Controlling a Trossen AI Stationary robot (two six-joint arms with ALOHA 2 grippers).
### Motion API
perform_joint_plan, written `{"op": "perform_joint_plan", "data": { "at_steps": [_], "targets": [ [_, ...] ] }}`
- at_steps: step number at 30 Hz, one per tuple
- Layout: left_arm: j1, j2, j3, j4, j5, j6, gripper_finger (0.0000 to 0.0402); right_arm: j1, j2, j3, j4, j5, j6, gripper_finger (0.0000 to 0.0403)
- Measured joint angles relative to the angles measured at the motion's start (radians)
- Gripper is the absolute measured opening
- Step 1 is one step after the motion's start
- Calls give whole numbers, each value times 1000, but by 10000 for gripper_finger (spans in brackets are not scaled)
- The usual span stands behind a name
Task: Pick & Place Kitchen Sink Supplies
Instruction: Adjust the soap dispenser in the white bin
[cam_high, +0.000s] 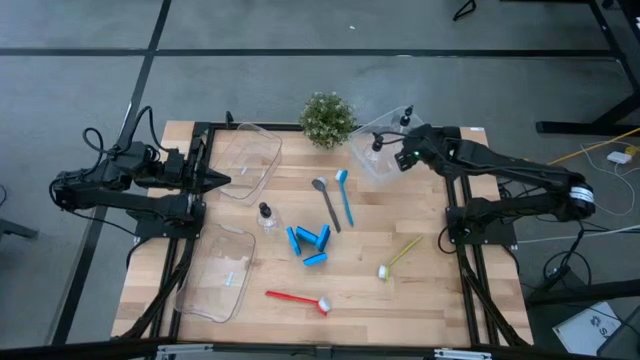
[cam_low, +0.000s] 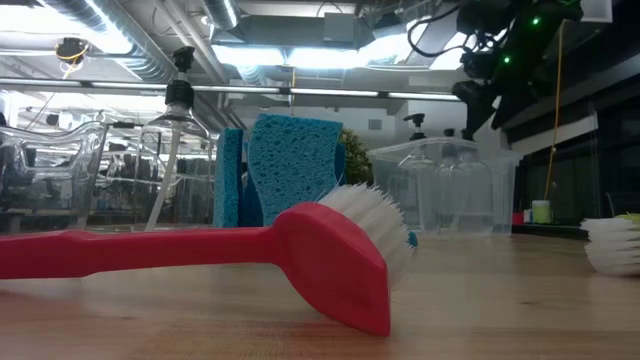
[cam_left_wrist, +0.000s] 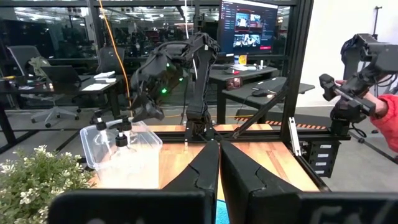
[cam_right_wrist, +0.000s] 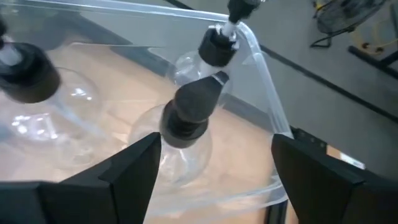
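Bottle (cam_right_wrist: 186, 134) stands in the bin (cam_right_wrist: 267, 81), just below the released right gripper (cam_right_wrist: 214, 158); lift straight up, clear of neighbouring caps. Left gripper (cam_left_wrist: 219, 163) clenched, waiting.

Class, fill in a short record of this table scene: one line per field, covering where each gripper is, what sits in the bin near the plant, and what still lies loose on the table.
right gripper: open, over the clear bin beside the plant
left gripper: shut, waiting at the table's left side
in that bin: black-capped bottles
loose bottle: standing mid-table
sponge pieces: clustered at the centre
brushes on the table: grey, blue, yellow-green, red
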Motion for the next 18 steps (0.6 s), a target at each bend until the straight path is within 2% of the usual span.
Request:
{"op": "perform_joint_plan", "data": {
  "at_steps": [18],
  "targets": [
    [0, 0, 0, 0, 0, 0, 13, 0, -20, 0, -17, -169, -4, 304]
  ]
}}
